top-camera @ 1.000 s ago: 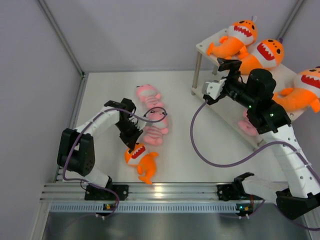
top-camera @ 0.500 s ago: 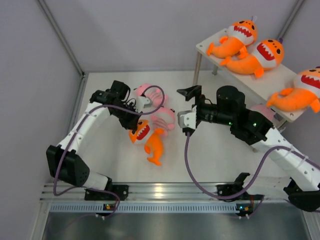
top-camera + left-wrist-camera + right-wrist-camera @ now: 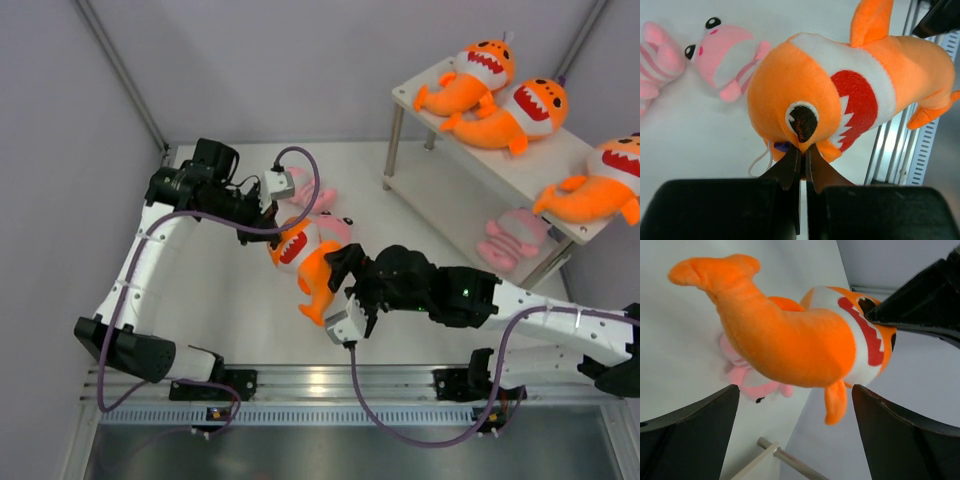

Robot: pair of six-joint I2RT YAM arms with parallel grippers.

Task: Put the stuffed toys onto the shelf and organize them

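Observation:
My left gripper (image 3: pixel 272 218) is shut on the head of an orange shark plush (image 3: pixel 305 262) and holds it above the table; the left wrist view shows the jaws (image 3: pixel 802 150) pinching the fabric under its eye (image 3: pixel 815 90). My right gripper (image 3: pixel 338 290) is open beside the shark's tail; in the right wrist view (image 3: pixel 795 390) the shark (image 3: pixel 790 335) hangs just beyond the spread fingers. Two pink striped plush (image 3: pixel 337 227) (image 3: pixel 290 180) lie on the table behind it. Three orange sharks (image 3: pixel 470 70) (image 3: pixel 522 110) (image 3: pixel 600 185) lie on the shelf's (image 3: pixel 418 88) top board, and one pink plush (image 3: pixel 510 240) on the lower board.
A grey shelf leg (image 3: pixel 394 150) stands at the far right of the table area. Grey walls and a metal frame post (image 3: pixel 120 70) close in the left and back. An aluminium rail (image 3: pixel 330 385) runs along the near edge by the arm bases.
My left gripper has lifted the orange shark off the table and carried it toward the back. My right arm has swung from the shelf down to the middle, open beside the shark's tail.

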